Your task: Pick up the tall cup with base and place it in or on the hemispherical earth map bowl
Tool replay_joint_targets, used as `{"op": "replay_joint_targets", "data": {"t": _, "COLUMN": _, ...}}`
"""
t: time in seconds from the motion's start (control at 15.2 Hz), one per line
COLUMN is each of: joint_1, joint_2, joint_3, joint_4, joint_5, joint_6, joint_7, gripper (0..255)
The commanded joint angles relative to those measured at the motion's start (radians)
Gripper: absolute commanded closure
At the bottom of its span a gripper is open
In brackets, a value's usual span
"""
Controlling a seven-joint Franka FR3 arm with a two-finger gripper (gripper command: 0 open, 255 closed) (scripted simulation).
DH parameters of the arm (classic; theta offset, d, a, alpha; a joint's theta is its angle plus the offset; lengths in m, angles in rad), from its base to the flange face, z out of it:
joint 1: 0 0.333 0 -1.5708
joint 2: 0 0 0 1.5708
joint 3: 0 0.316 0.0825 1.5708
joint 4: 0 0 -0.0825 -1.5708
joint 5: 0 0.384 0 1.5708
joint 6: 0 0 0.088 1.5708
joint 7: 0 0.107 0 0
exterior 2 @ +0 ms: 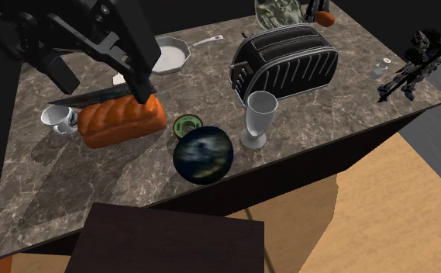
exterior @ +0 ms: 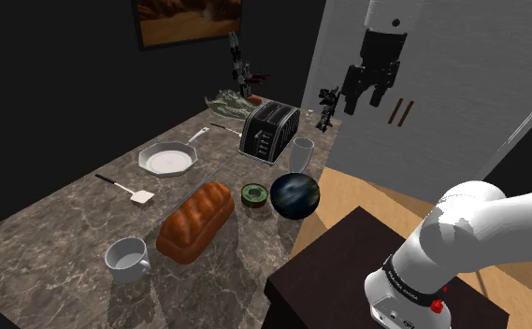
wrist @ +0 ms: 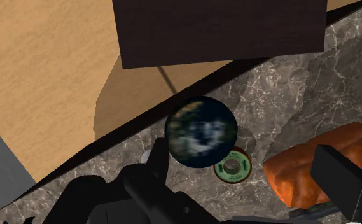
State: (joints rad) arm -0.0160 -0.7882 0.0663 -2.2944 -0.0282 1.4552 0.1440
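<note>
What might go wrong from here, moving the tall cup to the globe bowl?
The tall cup stands close beside the toaster, so the open gripper might clip it coming down. The earth bowl sits near the edge of the counter and looks rounded on top; the cup could slide off toward the floor.

Bowl (exterior: 295,194): dark blue, mottled with white and brownish patches. Tall cup (exterior: 302,154): pale grey. Toaster (exterior: 270,131): black with light ribbed stripes. Loaf (exterior: 195,220): orange-brown. Small ring (exterior: 252,195): green. Mug (exterior: 127,259): white. Countertop (exterior: 67,224): brown-grey, pale marble veining.
</note>
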Motion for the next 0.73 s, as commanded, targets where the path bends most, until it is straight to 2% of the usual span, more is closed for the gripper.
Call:
{"op": "replay_joint_targets", "data": {"t": 0.0, "joint_1": 0.0, "joint_2": 0.0, "joint_3": 0.0, "joint_4": 0.0, "joint_5": 0.0, "joint_6": 0.0, "joint_7": 0.0, "gripper": 0}}
{"op": "replay_joint_targets", "data": {"t": 0.66, "joint_1": -0.038, "joint_2": 0.234, "joint_3": -0.095, "joint_4": -0.07, "joint_5": -0.046, "joint_6": 0.309, "joint_7": -0.082, "gripper": 0}}
